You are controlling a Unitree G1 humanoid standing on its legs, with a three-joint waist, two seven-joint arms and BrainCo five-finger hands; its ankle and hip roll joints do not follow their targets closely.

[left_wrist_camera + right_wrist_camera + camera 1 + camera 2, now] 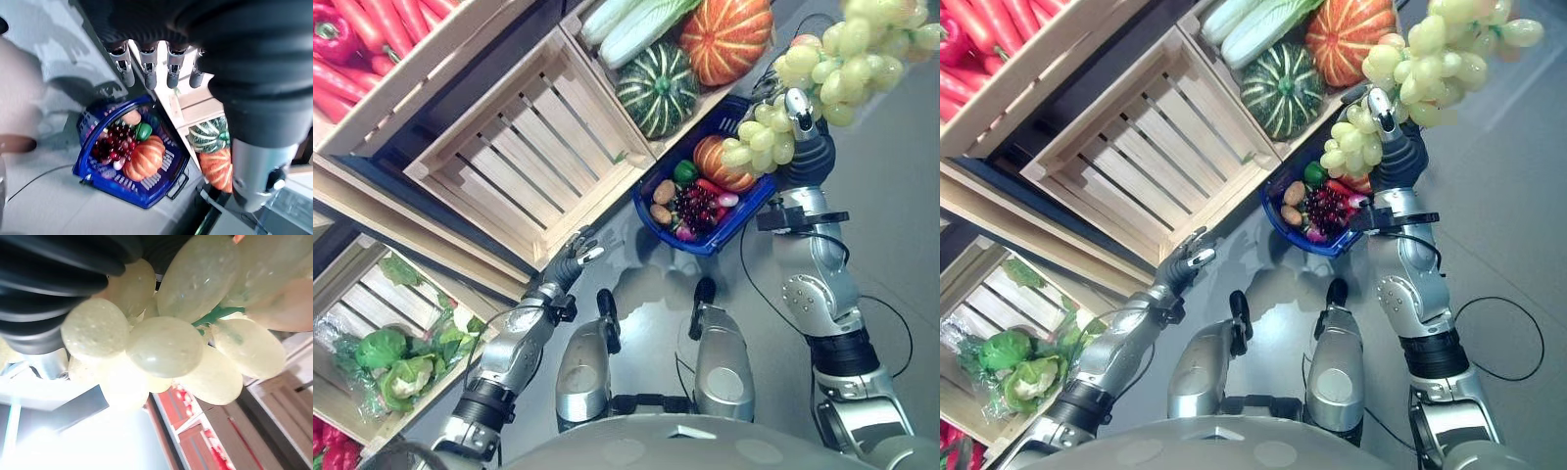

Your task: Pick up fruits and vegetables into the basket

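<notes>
- I can read no words, labels or numbers on the wooden crates (524, 147).
- The blue basket (161, 188) carries no print I can make out, though its side is perhaps too blurred to judge.

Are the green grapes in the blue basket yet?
Not yet. The green grapes hang from the raised right hand, above the blue basket, which already holds a small pumpkin and dark red grapes.

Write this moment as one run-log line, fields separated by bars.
right hand: holds green grapes above blue basket | left hand: open, idle by empty crate
</notes>
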